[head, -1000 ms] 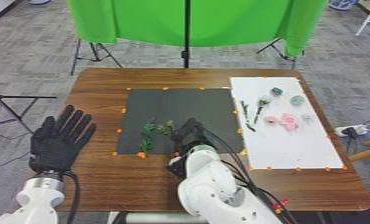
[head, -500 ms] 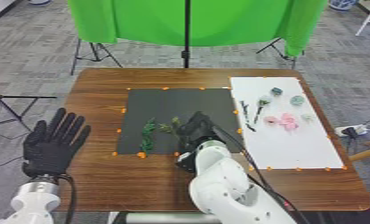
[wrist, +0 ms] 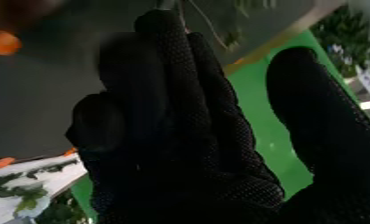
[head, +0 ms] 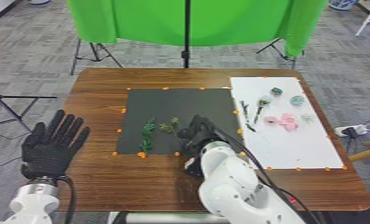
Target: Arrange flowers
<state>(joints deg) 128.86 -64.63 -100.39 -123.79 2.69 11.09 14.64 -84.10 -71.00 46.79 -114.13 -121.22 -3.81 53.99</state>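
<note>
Brown wood lies nearest you on the desk point(head: 119, 192), with the left hand point(head: 46, 157) at one side, fingers straight and slightly spread; leave it there, well apart from the work. Your right hand point(head: 199, 134) is over the right part of the dark mat, its fingers loosely curled and partly closed, with nothing visibly gripped; whether a glove tip touches a stem, you can't tell. Just beside it lies the small sprig point(head: 169, 126), and next to that the leafy sprig point(head: 148, 135), both on the dark mat point(head: 168, 100). The step looks like setting greenery as a base, so lift the glove straight up before you swing away, or a fingertip may drag the small sprig askew. Farther over, on the white sheet point(head: 297, 152), the pink flowers point(head: 289, 121) would do best with a light pinch from underneath, since petals likely crush easily. Beyond them, take the dark stems point(head: 246, 112) or the long-stemmed flower point(head: 262, 102) low on the stem, well clear of the blue-green bloom point(head: 297, 100). Farthest off hangs the green cloth point(head: 235, 27), nothing you need to reach.
</note>
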